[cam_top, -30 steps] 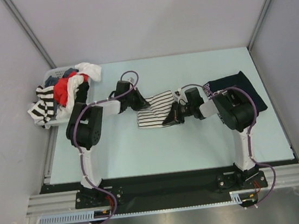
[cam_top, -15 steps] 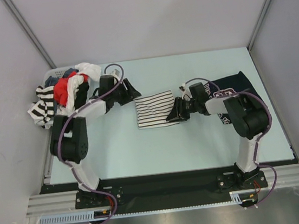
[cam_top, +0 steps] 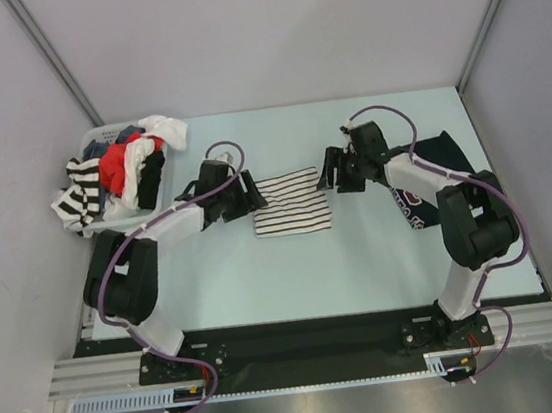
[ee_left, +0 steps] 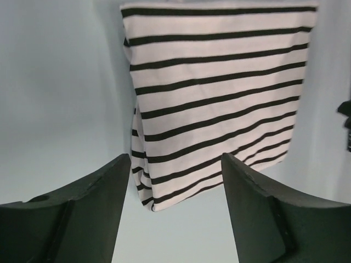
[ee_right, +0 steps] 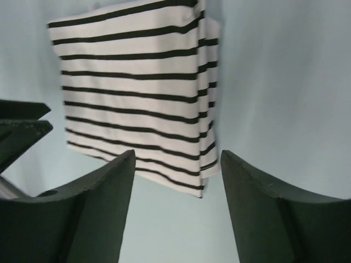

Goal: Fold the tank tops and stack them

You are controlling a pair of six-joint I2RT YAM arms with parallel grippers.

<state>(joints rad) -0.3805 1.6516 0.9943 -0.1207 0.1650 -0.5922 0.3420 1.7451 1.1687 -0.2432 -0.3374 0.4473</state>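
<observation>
The white cloth tank top with thin dark stripes (cam_top: pixel 291 203) lies flat on the light blue table (cam_top: pixel 264 268). It is folded into a neat shape with four sides. It sits in the middle of the table, between the two arms.

The left gripper (cam_top: pixel 247 198) is just beside the left edge of the striped top. Its two black fingers (ee_left: pixel 82 213) are spread wide apart and hold nothing. The right gripper (cam_top: pixel 333 169) is just beside the far right corner of the striped top. Its black fingers (ee_right: pixel 274 219) are spread wide too, and they hold nothing. In each wrist view the striped top shows in the gap between the fingers.

The dark navy jersey tank top with maroon trim (cam_top: pixel 438 154) lies on the right side of the table. The right arm hides part of it. It is apart from the striped top.

A white plastic basket (cam_top: pixel 97 140) stands at the far left corner of the table. A heap of red, white and striped clothes spills over its edge.
</observation>
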